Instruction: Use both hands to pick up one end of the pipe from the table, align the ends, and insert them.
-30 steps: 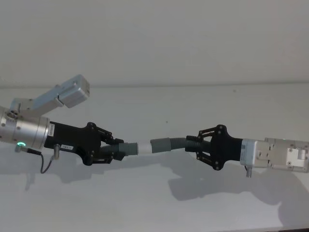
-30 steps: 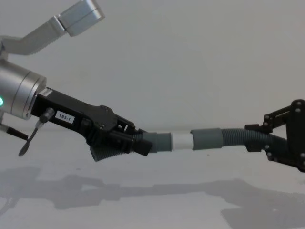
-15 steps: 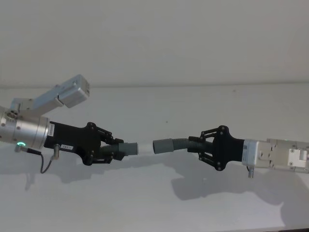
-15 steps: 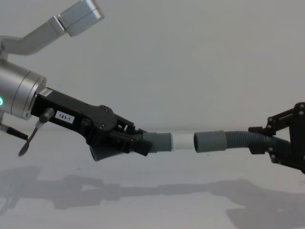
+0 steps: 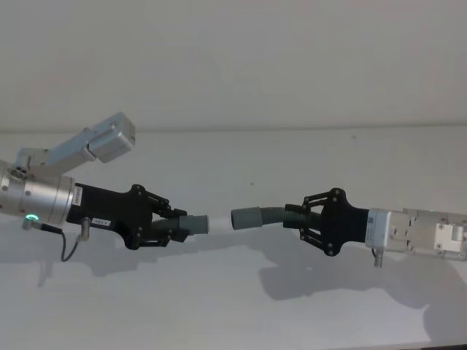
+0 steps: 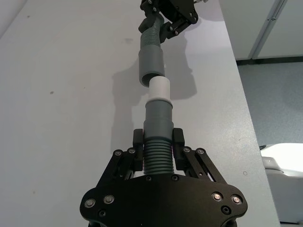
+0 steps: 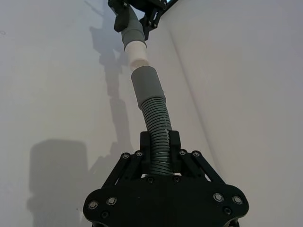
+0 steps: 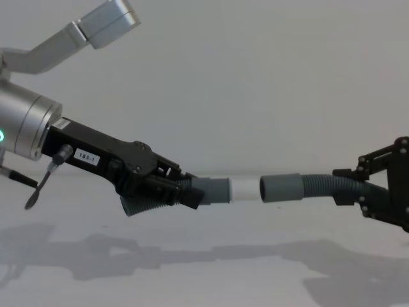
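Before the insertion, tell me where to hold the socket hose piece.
Grip the ribbed section behind the wide socket cuff, coming from its rear end as the right gripper does. The ribs resist slipping, and the cuff mouth stays free for the white tip.

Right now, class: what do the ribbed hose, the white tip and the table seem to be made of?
Ribbed hose: likely flexible plastic or rubber, matte dark grey; its corrugations bend in a curve.
White tip: probably hard plastic, smooth and plain.
Table: matte white, perhaps laminate; it shows soft shadows and no glare.
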Available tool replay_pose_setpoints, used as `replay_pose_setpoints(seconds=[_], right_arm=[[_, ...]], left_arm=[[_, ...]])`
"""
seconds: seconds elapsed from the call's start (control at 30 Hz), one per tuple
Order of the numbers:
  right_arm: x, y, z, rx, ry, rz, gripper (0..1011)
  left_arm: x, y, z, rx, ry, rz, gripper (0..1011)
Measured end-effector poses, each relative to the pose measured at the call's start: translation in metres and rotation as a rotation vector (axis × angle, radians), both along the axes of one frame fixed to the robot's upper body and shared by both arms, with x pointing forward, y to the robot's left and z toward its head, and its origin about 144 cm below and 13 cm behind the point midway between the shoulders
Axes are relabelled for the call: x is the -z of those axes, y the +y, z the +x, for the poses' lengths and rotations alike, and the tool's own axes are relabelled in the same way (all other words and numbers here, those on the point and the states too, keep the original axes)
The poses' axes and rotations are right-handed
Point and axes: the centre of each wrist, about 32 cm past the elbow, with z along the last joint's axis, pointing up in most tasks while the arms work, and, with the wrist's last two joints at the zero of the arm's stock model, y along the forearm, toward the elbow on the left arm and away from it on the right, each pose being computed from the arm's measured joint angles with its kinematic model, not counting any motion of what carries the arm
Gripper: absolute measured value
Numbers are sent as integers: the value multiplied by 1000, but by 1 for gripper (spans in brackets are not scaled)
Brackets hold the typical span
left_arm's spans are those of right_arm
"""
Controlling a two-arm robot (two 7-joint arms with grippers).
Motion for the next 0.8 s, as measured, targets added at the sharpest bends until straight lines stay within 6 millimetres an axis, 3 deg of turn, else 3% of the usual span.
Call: replay_pose_setpoints(seconds=[0.8], right_arm=[[2, -1, 1, -17, 9, 1, 210]], left_arm=[[0, 0, 0, 0, 0, 0, 327]])
